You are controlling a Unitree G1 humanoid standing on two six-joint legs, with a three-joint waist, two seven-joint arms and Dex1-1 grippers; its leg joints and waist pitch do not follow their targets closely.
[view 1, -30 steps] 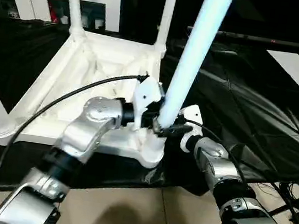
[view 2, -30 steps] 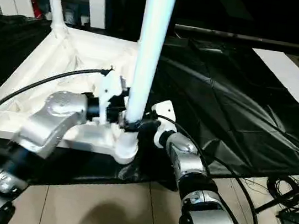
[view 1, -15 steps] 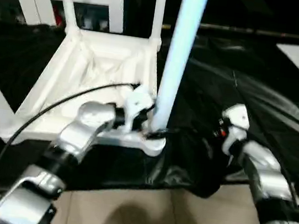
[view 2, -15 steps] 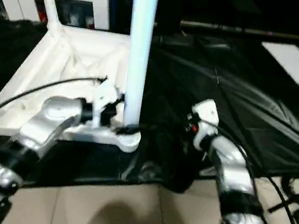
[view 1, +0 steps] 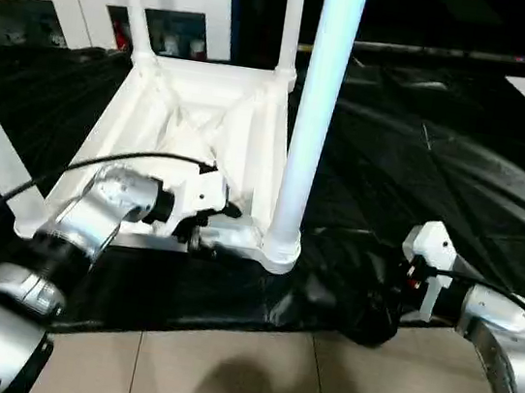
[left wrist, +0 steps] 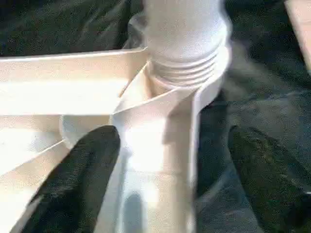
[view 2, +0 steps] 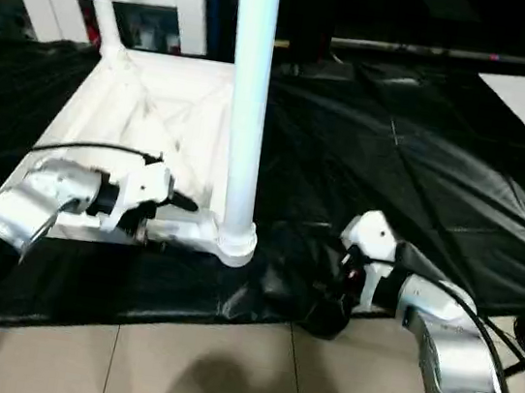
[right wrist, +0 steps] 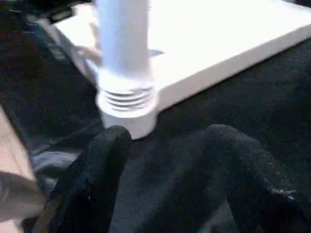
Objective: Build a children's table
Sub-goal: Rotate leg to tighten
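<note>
Black fingers of the left gripper [left wrist: 170,179] stand apart, straddling the tabletop [view 1: 195,119] rim just short of its near corner socket [view 1: 279,250], likely steadying it. Fourth leg [view 1: 316,106] stands upright there. Right gripper [right wrist: 167,160], at the socket's 3 o'clock, spread and empty over black sheeting [view 1: 461,176]; open room rightward, floor tiles [view 1: 237,379] at 6.

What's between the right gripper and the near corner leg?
Just crumpled black sheeting. In the right wrist view, the right gripper stands open, apart from the leg seated in its corner socket, with dark sheet between them.
</note>
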